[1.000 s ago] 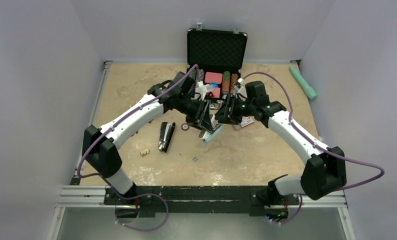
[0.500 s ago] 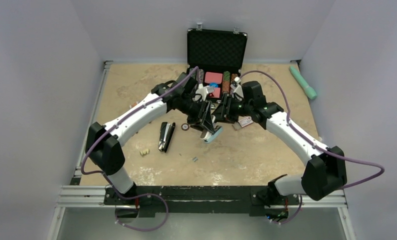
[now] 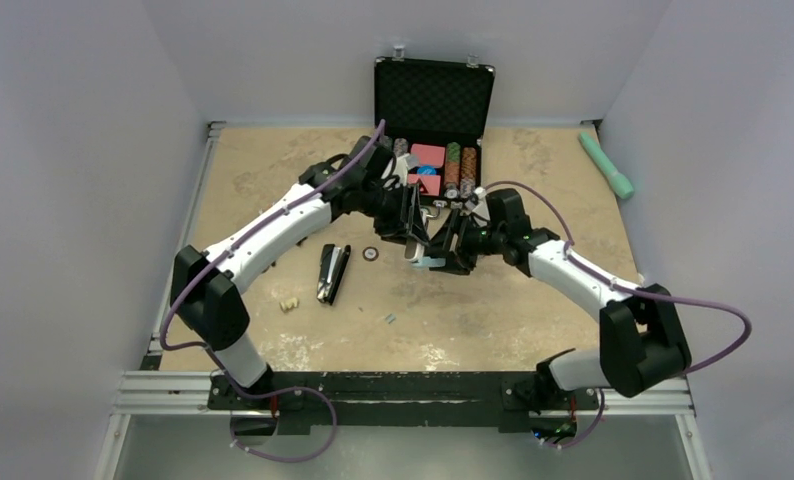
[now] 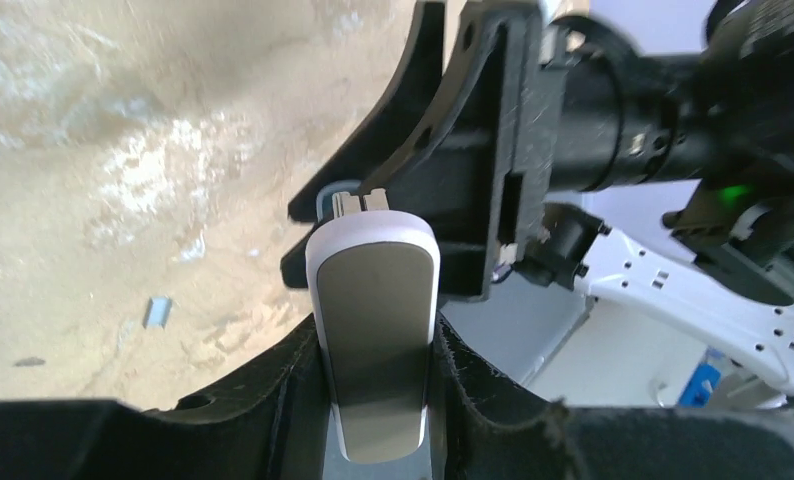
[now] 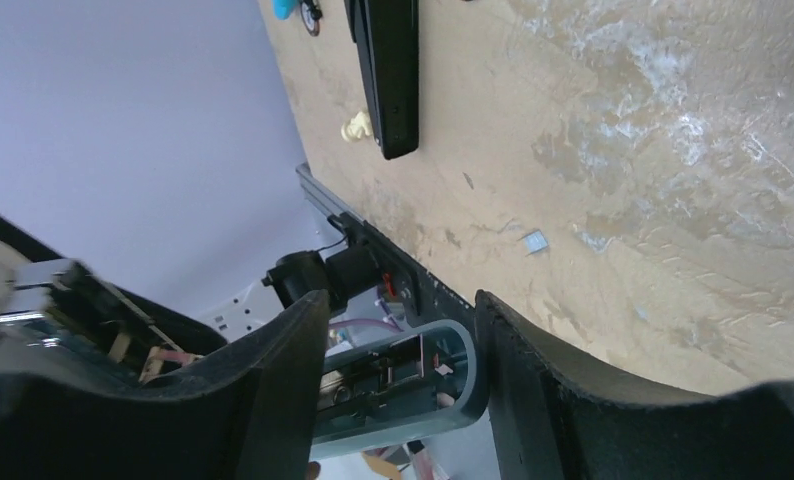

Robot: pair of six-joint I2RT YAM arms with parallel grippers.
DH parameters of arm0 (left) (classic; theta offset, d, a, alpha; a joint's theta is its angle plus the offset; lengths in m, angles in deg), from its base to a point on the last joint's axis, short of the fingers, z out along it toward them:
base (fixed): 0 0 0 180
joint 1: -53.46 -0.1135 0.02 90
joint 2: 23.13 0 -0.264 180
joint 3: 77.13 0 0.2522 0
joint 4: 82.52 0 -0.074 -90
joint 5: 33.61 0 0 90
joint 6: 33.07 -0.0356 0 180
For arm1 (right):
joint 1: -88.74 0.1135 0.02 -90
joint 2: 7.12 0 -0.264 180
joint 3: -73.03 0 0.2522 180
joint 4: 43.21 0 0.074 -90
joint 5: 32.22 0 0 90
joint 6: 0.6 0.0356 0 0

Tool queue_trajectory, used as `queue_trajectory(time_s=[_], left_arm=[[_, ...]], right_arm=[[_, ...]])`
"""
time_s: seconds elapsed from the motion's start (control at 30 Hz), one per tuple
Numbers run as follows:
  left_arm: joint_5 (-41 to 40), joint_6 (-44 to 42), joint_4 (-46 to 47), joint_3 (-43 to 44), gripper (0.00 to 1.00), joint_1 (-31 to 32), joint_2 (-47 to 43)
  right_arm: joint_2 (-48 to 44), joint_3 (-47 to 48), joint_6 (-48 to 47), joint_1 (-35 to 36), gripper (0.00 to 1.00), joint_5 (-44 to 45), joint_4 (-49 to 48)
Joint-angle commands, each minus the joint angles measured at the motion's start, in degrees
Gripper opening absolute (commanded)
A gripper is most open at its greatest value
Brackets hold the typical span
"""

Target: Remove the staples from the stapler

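Sandy brown table (image 3: 533,300) is seen from above. The stapler (image 3: 331,272) is laid flat on it, left of the middle, and is touched by nothing. The staples (image 3: 390,319) are seen as a tiny grey strip, near the stapler but apart from it. A white and blue-green thing (image 3: 428,261) is held up in the middle by the left gripper (image 3: 416,238). It is judged that this thing should be put down softly, well away from the tiny strip, so that nothing is knocked. At the back an open black case (image 3: 433,95) is stood up; stacks of round chips (image 3: 454,165) and a red box (image 3: 427,155) are kept in it.

From the left wrist, the white and blue-green thing (image 4: 373,300) is seen pinched tight between the left fingers (image 4: 273,400). The staples (image 4: 157,311) are seen on the table below.

From the right wrist, the blue-green end is seen between the right fingers (image 5: 563,400). The stapler (image 5: 388,70) is seen at the top, and the staples (image 5: 534,241) are seen nearer, alone on the table
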Motion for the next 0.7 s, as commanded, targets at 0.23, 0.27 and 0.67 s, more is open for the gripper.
queue_trajectory(time_s=[0.23,0.27,0.67], left_arm=[[-9.14,0.06,3.98,4.67,0.0,-0.56,-1.9],[-10.95,0.48,3.23,5.03,0.0,-0.54,-1.58],[-25.89,7.21,-18.14,16.87,0.0,1.07,15.87]], right_arm=[[-0.05,6.82,-1.47,1.2,0.55,-0.76,3.71],[-0.05,6.35,-1.17,1.74,0.55,-1.43,2.82],[9.3,5.55,-3.0,8.41,0.43,-8.38,0.9]])
